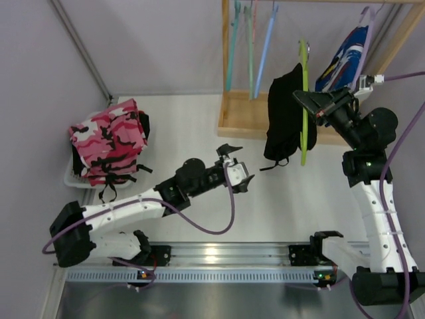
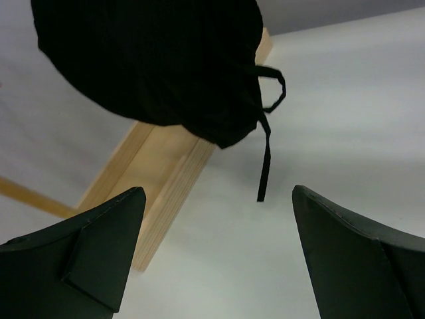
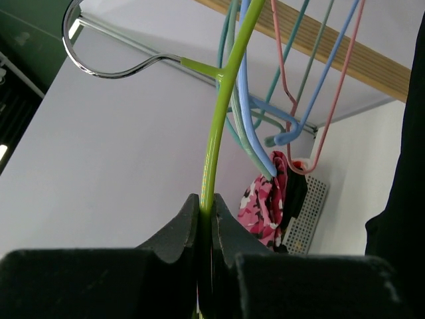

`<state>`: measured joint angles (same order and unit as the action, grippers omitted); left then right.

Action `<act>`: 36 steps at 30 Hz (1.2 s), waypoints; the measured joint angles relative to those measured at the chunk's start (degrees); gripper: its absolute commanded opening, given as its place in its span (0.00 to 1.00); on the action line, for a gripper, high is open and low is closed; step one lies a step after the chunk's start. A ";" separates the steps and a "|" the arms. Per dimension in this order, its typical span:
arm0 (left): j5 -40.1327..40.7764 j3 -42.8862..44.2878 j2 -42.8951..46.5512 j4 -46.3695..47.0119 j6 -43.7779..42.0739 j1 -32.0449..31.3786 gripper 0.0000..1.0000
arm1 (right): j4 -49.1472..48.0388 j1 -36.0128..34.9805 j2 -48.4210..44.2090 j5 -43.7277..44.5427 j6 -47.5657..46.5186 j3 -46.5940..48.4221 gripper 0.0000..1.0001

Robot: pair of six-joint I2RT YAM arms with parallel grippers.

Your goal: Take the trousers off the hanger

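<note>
Right gripper (image 3: 206, 207) clenched on green hanger (image 3: 216, 133) | black trousers (image 1: 282, 119) draped on it | left gripper (image 2: 218, 191) released, at their 8 o'clock

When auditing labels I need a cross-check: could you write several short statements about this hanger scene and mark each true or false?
1. The right gripper is shut on the green hanger. True.
2. The left gripper is clamped on the black trousers. False: it is open, holds nothing and is apart from them.
3. The black trousers hang on the green hanger. True.
4. The pink camouflage trousers hang on the wooden rack. False: they lie in a white basket at the table's left.
</note>
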<state>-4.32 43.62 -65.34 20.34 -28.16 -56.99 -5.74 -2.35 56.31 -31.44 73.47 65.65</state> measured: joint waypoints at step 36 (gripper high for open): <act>13.99 25.14 -37.35 26.21 5.09 -7.19 0.20 | 10.10 -0.17 -3.04 1.31 -4.87 -2.67 0.00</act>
<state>9.67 68.75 -102.69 46.54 -23.07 -64.18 4.36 -2.52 53.28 -30.13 68.60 62.98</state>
